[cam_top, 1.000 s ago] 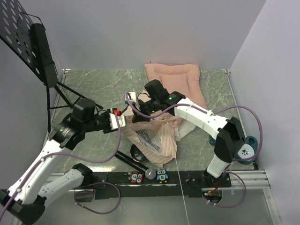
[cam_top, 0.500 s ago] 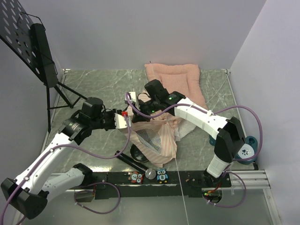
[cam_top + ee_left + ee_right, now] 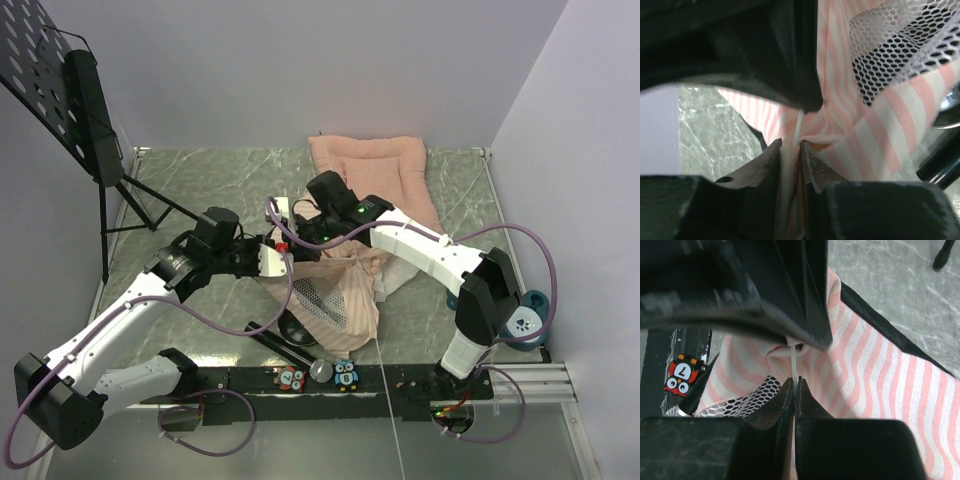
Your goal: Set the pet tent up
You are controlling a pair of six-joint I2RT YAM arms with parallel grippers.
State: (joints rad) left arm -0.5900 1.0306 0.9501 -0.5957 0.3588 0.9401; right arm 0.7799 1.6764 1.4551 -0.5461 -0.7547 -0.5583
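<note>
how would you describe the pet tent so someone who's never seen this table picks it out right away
Look at the middle of the green marbled table. The pet tent is the crumpled fabric heap there, pinched by the left gripper and right gripper. Unlike the plain pink cushion lying flat behind it, it has pink-and-white stripes and a white mesh panel.

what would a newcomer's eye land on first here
A pink-and-white striped fabric tent with white mesh sits bunched mid-table, pinched between the left arm's fingers and the right arm's fingers, which clamp its thin white pole. Behind it, by the far wall, lies a pink quilted rectangular cushion. A black perforated music stand stands at far left.
</note>
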